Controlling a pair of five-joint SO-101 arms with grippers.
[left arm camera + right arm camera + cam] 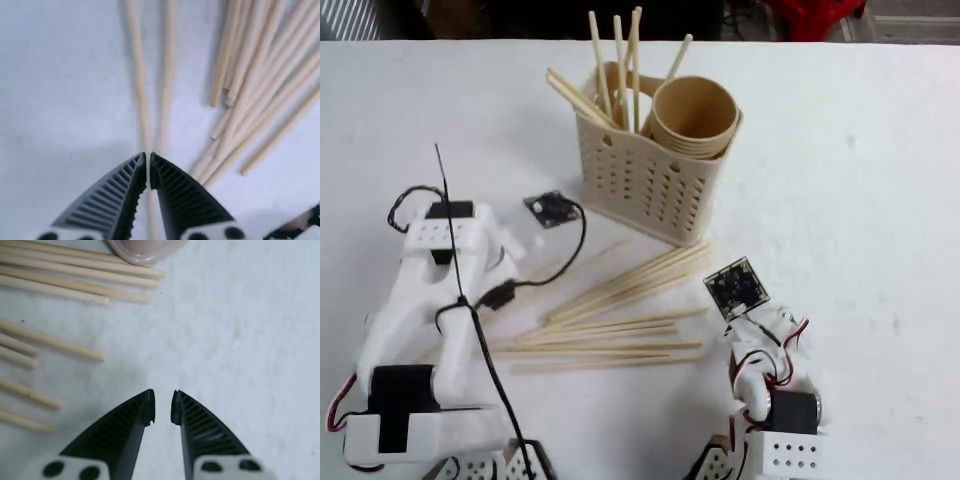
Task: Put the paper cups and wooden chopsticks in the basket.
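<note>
White worktop. The left gripper and right gripper are black with ribbed faces. Ahead of them lie pale tan wooden chopsticks. The basket is cream with rows of holes, and the paper cups are light brown.

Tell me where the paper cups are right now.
In the high view, the stacked paper cups stand in the right part of the basket, at the table's far middle, beside the upright chopsticks in it.

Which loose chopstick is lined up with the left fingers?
The chopstick lying farthest from the pile: it runs straight to the left gripper. Its neighbour passes alongside the tips instead.
</note>
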